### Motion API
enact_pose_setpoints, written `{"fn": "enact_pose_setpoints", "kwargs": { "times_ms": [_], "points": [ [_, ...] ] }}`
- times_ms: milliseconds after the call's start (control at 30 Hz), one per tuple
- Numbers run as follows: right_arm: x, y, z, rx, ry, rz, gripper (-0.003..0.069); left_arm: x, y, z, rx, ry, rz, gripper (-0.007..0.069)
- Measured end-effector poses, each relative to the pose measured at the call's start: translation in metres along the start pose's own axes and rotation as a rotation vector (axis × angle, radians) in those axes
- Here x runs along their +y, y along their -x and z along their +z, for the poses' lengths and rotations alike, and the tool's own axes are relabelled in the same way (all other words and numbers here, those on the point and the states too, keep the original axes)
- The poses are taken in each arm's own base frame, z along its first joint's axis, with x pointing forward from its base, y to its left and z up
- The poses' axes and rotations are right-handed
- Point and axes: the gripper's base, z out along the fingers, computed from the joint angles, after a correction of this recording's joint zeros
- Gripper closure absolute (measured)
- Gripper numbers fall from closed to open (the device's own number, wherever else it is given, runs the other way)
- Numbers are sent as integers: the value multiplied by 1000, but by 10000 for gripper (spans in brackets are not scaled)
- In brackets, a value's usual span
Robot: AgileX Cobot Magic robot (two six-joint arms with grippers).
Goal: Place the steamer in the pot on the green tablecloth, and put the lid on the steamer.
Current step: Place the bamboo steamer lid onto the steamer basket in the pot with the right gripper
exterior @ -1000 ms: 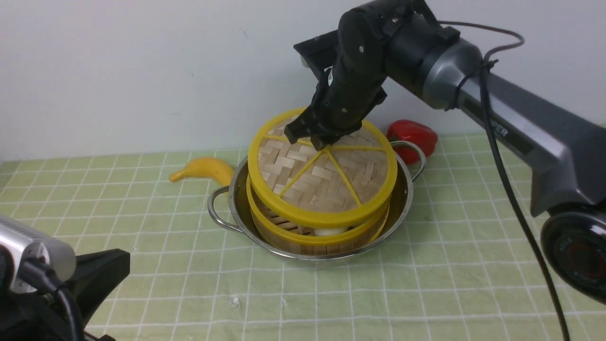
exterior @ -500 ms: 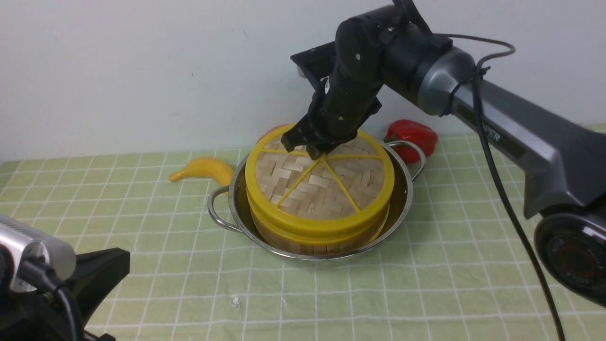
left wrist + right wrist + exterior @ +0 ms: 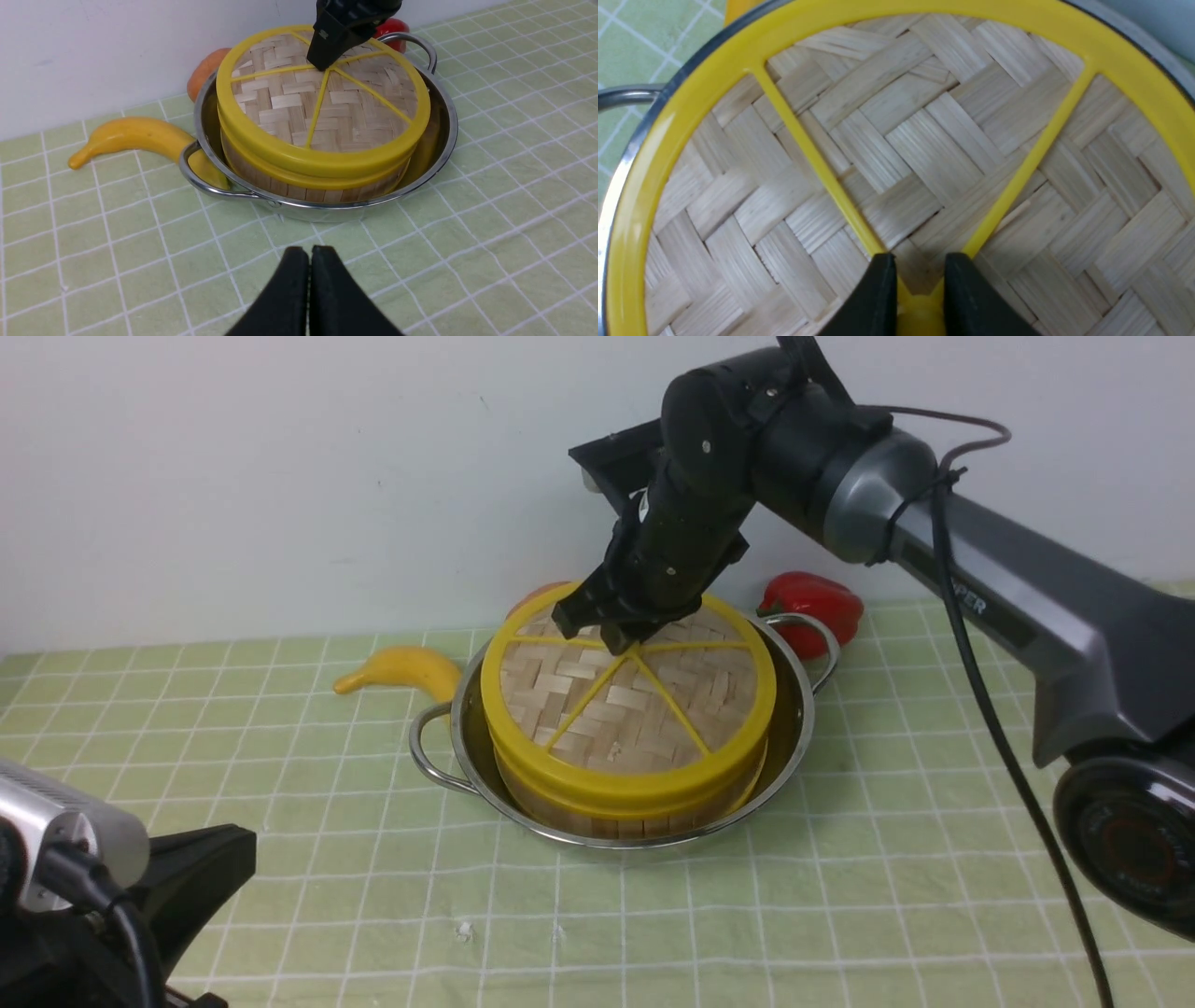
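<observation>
The pot stands on the green tablecloth. The steamer sits inside the pot. The lid lies flat on the steamer, so the food inside is hidden. My right gripper comes down from above and is shut on the lid's central hub. In the right wrist view the gripper has the yellow hub between its fingers, over the lid. My left gripper is shut and empty, high over the cloth in front of the pot, facing the lid.
A yellow banana lies left of the pot, touching its handle. A red pepper sits behind the pot's right handle. An orange thing lies behind the pot by the white wall. My left arm's camera is at the front left.
The lid was tilted and raised above the steamer. My right gripper lowered it, and it now lies flat on the steamer. The left arm has not moved.
</observation>
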Motion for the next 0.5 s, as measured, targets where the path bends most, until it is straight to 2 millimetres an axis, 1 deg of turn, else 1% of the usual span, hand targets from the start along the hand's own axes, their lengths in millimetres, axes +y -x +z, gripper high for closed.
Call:
{"fn": "enact_pose_setpoints", "kwargs": {
  "times_ms": [200, 500],
  "points": [
    [0, -2, 10, 13, 12, 6, 518, 0, 0, 0, 0, 0, 0, 623],
    [1, -2, 11, 14, 17, 10, 518, 0, 0, 0, 0, 0, 0, 623]
  ]
}}
